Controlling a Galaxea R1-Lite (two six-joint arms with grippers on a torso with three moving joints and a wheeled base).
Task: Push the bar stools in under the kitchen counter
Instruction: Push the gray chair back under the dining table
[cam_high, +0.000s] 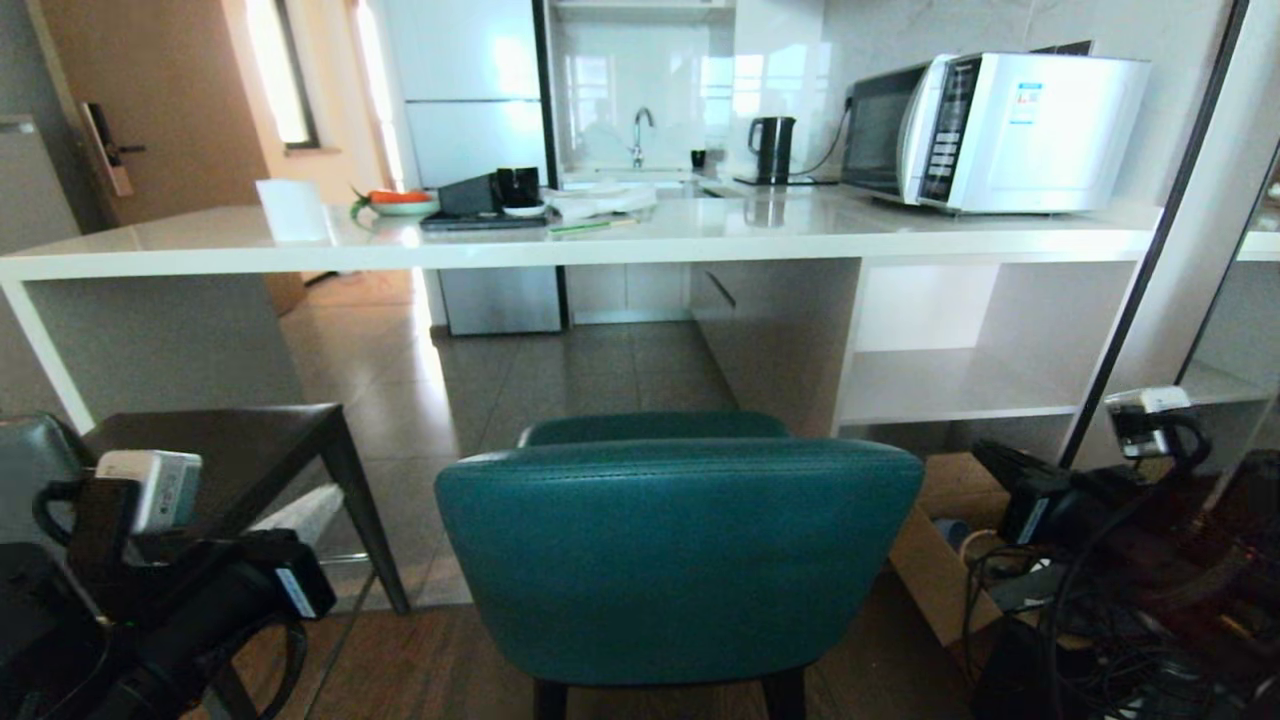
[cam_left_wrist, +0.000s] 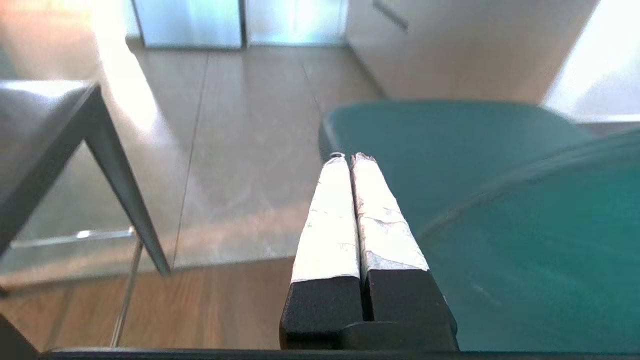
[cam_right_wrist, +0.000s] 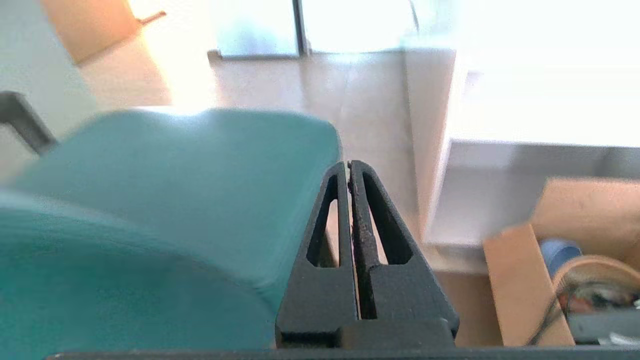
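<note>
I find the teal stool (cam_high: 678, 560) centred between my left gripper (cam_left_wrist: 350, 159) and right gripper (cam_right_wrist: 348, 165), jaws together on both, the counter (cam_high: 600, 245) beyond.

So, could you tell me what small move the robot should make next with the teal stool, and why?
Probably bring both arms inward onto the backrest, then ease forward. The teal stool stands short of the kitchen counter, its seat not yet under it. The left gripper and right gripper are shut, flanking the backrest without clearly touching it. Open floor lies ahead under the counter.
</note>
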